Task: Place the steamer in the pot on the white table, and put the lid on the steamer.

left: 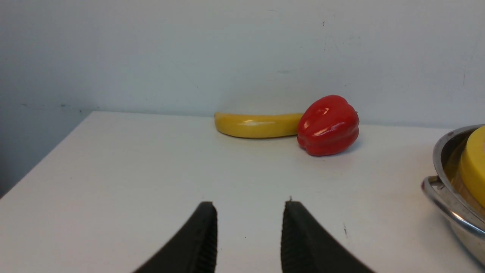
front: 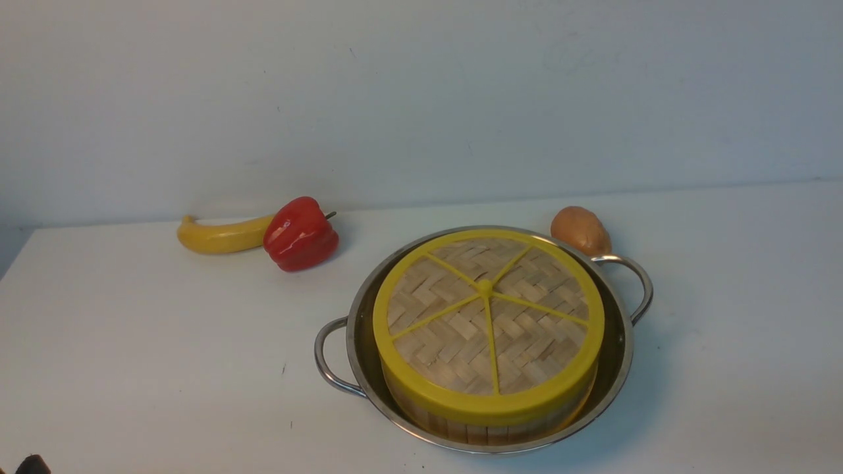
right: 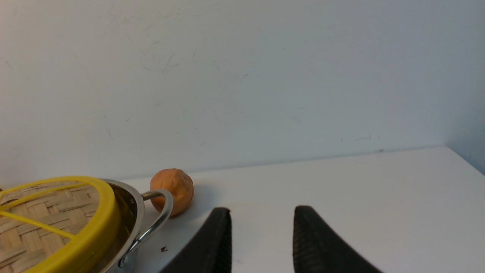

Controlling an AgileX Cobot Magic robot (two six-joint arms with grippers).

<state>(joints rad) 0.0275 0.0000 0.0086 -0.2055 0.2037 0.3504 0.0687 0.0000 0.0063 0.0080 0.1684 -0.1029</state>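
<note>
While both pincers, left [left: 250, 237] and right [right: 262, 239], gape empty beside the shiny steel pot [front: 616, 359], its light, stiff woven-bamboo lid [front: 488, 322] caps the steamer basket [front: 487, 424], best pinched by its rim.

- No text, label, brand, number or sign can be read in any view.
- Only small dark specks are seen on the white table [front: 164, 368], none legible as writing.
</note>
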